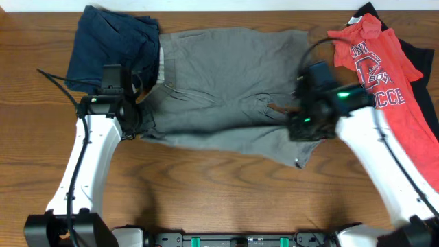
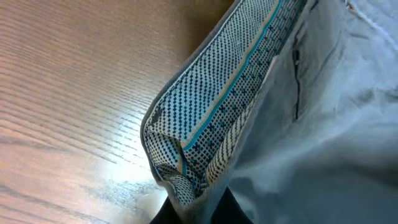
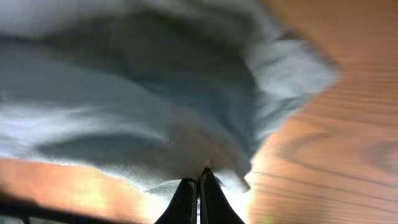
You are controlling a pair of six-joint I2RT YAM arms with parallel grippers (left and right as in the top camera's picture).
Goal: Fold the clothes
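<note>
- The red T-shirt [image 1: 376,72] at the table's far right carries white lettering and a crest, too small to read with certainty.
- The grey-khaki shorts [image 1: 226,82] lie spread across the middle of the table. Their waistband [image 2: 230,93] is towards the left arm, its pale dotted lining with a teal stripe turned outward.
- The left gripper [image 2: 199,210] is clamped on the waistband's corner.
- The right gripper [image 3: 199,183] has its fingers pressed together on the hem of a leg.
- Dark navy shorts [image 1: 110,44] lie at the far left, touching the grey-khaki shorts.
- A black garment [image 1: 420,58] lies under the T-shirt.
- The table [image 1: 206,192] is brown wood-grain with a glossy sheen.
</note>
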